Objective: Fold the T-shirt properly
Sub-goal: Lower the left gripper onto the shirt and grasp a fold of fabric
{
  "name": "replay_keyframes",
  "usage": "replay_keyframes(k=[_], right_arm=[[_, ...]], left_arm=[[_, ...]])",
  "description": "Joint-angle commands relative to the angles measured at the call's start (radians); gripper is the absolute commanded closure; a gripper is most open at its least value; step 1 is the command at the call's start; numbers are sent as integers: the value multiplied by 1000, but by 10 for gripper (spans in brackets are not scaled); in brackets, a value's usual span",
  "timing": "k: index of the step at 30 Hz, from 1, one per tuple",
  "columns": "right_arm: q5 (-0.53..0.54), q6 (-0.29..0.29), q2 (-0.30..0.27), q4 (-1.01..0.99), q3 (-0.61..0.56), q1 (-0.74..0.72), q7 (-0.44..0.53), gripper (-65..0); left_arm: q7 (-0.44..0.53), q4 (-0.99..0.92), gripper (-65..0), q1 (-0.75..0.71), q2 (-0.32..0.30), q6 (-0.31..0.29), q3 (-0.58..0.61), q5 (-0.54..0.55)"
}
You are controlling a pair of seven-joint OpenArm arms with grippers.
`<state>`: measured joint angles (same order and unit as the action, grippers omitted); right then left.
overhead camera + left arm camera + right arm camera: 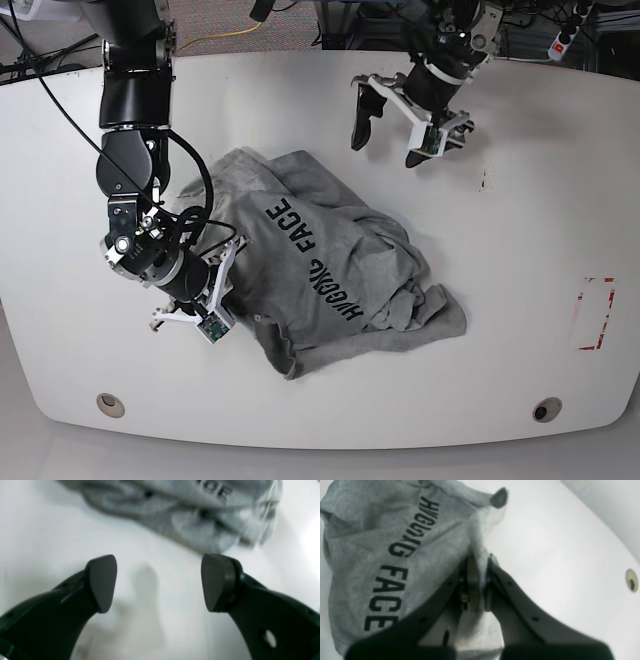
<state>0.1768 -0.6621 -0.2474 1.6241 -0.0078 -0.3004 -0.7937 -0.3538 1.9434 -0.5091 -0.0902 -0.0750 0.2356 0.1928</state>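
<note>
Grey cotton made up the single item of work: one T-shirt, lying crumpled across the centre of the white desk in the base view, lettering face-up and running diagonally, with bunched folds toward its lower right.

The right tool was clenched on a pinch of the T-shirt's fabric, at the garment's left edge in the base view; the right wrist view showed cloth drawn up between the closed jaws. The left tool was released, jaws spread wide, hovering over bare desk in the upper centre of the base view, just beyond the T-shirt's upper edge and apart from it.

The step in hand appeared to be spreading the garment flat before any fold. To do it well:
- Draw the gripped edge outward and low, so the cloth slides rather than lifts into a heap.
- Bring the released tool onto the opposite edge, to hold tension across the chest.
- Confirm that a single layer is pinched; the views did not settle this.

Count: one T-shirt, two tools, two round fittings in the desk near its lower edge.
</note>
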Motion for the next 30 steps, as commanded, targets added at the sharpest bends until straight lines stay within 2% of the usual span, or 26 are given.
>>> replay_keyframes(k=[1,5,10,14,23,25,27,30], right_arm=[[11,3,-19,31,6,-27,12,0],[11,3,-46,44,6,-30,12,0],[11,3,-50,51,16,-33,12,0],[11,0,-48,51,52,-35,10,0],[13,-3,-48,52,53,-35,10,0],[13,-3,-50,66,53,-35,9,0],[13,-3,-50,81,53,-35,7,0],[13,-3,-50,97,55,-33,7,0]], left_arm=[[-37,-12,-486,37,25,-4,6,1],[-89,-114,-485,131,54,-4,49,1],[-86,-210,-485,212,53,-4,137,1],[-86,-272,-485,254,59,-1,176,1],[-86,-399,-481,346,60,11,278,1],[-86,-422,-458,366,62,45,301,1],[-87,-456,-411,396,62,86,345,4],[-87,-497,-331,427,62,114,391,6]])
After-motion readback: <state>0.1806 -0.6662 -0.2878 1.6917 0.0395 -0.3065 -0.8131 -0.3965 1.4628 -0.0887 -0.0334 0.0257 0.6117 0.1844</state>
